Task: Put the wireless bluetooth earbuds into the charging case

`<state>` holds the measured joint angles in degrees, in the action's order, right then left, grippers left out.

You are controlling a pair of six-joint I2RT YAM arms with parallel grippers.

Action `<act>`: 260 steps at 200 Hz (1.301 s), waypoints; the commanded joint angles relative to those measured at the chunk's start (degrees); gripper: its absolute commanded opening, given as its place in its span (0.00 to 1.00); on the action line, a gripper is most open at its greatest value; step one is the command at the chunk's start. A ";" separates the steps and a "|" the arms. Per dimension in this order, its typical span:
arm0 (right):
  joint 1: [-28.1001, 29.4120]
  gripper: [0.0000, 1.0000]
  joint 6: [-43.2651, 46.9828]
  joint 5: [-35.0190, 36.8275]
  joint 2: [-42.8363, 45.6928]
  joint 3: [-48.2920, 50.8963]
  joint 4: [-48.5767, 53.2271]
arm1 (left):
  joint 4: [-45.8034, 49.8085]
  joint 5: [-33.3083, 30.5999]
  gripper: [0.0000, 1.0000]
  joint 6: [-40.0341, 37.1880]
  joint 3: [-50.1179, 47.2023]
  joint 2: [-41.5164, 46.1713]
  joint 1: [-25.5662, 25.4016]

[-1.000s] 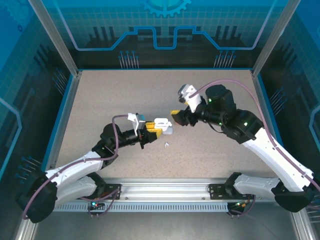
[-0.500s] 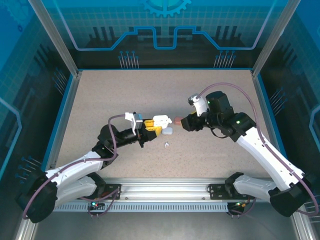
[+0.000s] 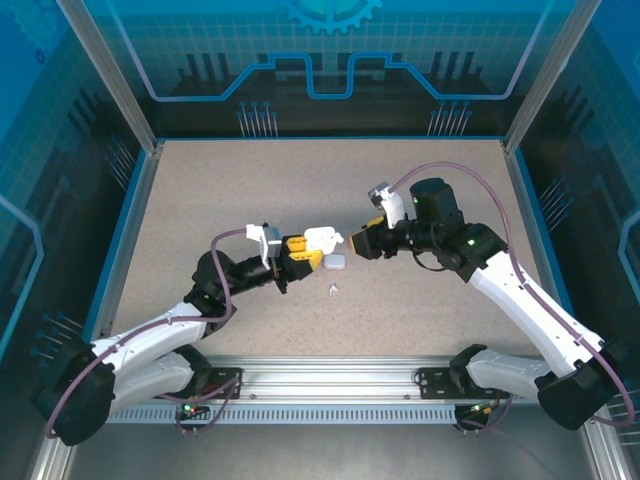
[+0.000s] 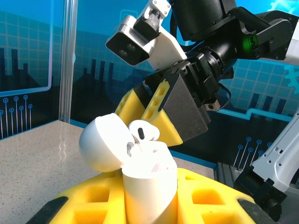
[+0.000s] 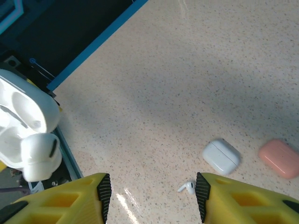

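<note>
While the left claw (image 3: 310, 256) clamps one open case (image 4: 149, 182), the right claw (image 5: 152, 193) gapes empty near one earbud (image 5: 188, 187).

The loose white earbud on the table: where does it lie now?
In the top view the loose white earbud lies on the table near its middle, just nearer the arm bases than the closed white case, apart from it.

Speckled beige table (image 3: 200, 200) inside blue patterned walls (image 3: 420, 60).

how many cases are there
3: open white case in the left gripper, closed white case on the table, pink case beside it. Others may be hidden.
</note>
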<state>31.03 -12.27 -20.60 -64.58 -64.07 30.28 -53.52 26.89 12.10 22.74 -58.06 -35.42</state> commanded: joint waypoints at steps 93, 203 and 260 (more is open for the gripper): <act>1.88 0.54 -1.00 -6.92 -0.19 -1.39 -3.56 | -3.31 0.72 0.08 -0.06 1.65 -0.30 -0.41; 3.78 0.54 -1.09 -6.64 -0.81 -2.81 -3.60 | -3.39 0.62 0.08 -0.07 1.38 -1.37 -0.44; 4.56 0.54 -1.35 -6.27 -1.38 -3.05 -4.44 | -3.63 0.67 0.08 0.03 1.09 -1.35 -0.43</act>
<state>34.59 -13.10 -26.20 -65.28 -65.25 27.33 -53.52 26.87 12.10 22.74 -59.31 -35.42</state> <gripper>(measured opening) 0.544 0.227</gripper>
